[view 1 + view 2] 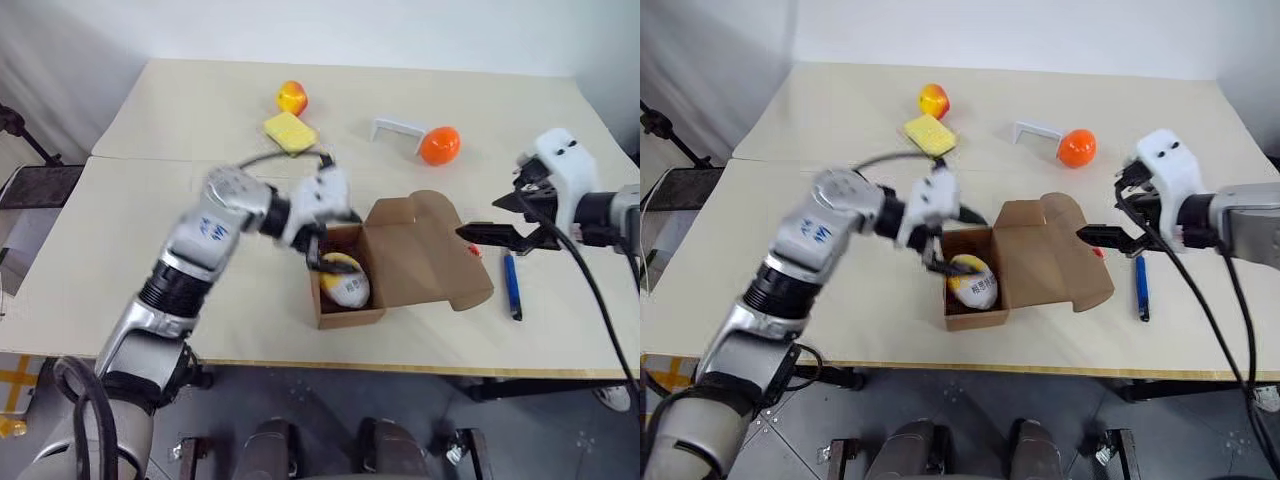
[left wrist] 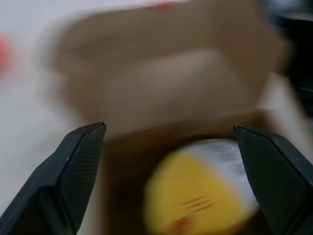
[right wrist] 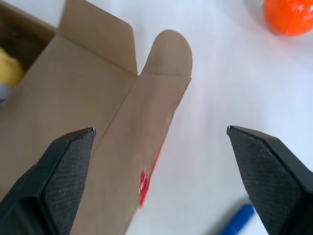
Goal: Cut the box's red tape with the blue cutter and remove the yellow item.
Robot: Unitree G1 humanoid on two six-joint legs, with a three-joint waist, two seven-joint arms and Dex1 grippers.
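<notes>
Surface: a pale cream table (image 1: 200,110), two tops butted together, with a white wall behind.

Item one: the box (image 1: 400,262), brown cardboard, near the front edge. We find its lid folded back toward our right, flaps splayed, the cavity open upward. The red tape (image 3: 143,186) shows as a torn strip on the lid's right edge, so we judge the cut already made.

Item two: the yellow item (image 1: 345,282), egg-shaped with a whitish end and a label, lying inside the open box.

Item three: the blue cutter (image 1: 512,285), lying flat on the table just right of the lid, touched by neither hand.

Item four: the left gripper (image 1: 318,250), fingers spread wide and empty, poised at the box's left rim above the yellow item.

Item five: the right gripper (image 1: 490,236), also spread wide and empty, hovering over the lid's right edge, above the cutter.

Sundries at the back: a yellow-red apple (image 1: 292,97), a flat yellow sponge (image 1: 289,132), an orange ball (image 1: 440,145), and a white handle-shaped piece (image 1: 398,130).

Step in hand, as we judge it: removal. The next move calls for the left gripper to descend into the cavity, straddle the rounded toy and close gently, since its smooth curve may slip and the box walls leave little room.
</notes>
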